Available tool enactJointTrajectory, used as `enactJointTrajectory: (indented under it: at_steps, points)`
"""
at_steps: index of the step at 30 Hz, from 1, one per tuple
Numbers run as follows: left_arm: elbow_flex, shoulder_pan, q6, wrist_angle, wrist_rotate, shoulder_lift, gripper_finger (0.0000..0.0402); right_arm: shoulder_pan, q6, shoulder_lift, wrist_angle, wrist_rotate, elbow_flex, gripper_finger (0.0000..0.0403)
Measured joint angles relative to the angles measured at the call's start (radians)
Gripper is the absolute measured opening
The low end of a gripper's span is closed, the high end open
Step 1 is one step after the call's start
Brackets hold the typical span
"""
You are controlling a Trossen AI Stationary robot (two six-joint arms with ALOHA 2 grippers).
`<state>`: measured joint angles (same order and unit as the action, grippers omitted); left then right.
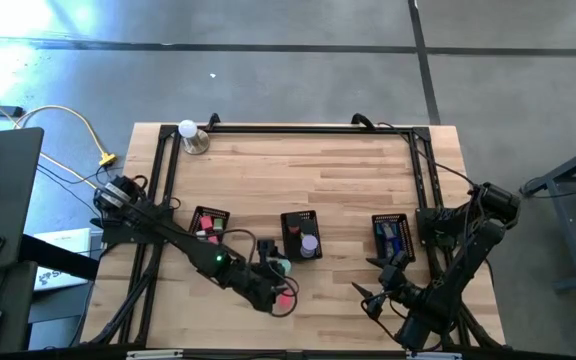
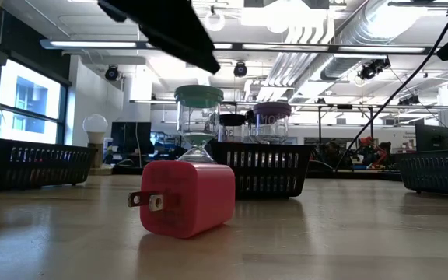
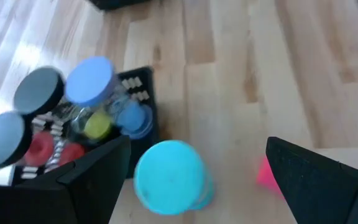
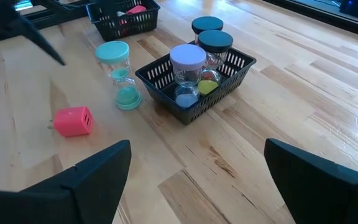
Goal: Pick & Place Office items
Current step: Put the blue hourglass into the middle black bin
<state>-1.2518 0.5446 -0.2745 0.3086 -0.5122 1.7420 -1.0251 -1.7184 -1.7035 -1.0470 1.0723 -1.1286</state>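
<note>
A pink plug block (image 2: 185, 198) lies on its side on the table, prongs toward the low view's left. Just behind it a teal-capped hourglass (image 4: 120, 74) stands upright on its base beside the middle mesh tray (image 1: 290, 219). That tray holds a purple-capped hourglass (image 4: 187, 68) and two black-capped ones. My left gripper (image 1: 276, 287) hovers open above the teal hourglass (image 3: 169, 177) and the pink block (image 3: 265, 174), touching neither. My right gripper (image 4: 197, 149) stands open near the front right, with nothing between its fingers.
A left mesh tray (image 1: 218, 212) holds pink and red pieces. A right tray (image 1: 405, 218) holds blue pieces. A white ball on a metal base (image 1: 190, 135) stands at the far left corner. A black frame runs along the table's far and side edges.
</note>
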Motion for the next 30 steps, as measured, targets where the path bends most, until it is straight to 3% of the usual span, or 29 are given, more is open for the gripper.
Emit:
enactJointTrajectory:
  at_steps: [30]
  points:
    - [0.013, -0.032, -0.083, 0.08, 0.026, 0.002, 0.0366, 0.0, 0.0, 0.0, 0.005, 0.003, 0.0, 0.0357]
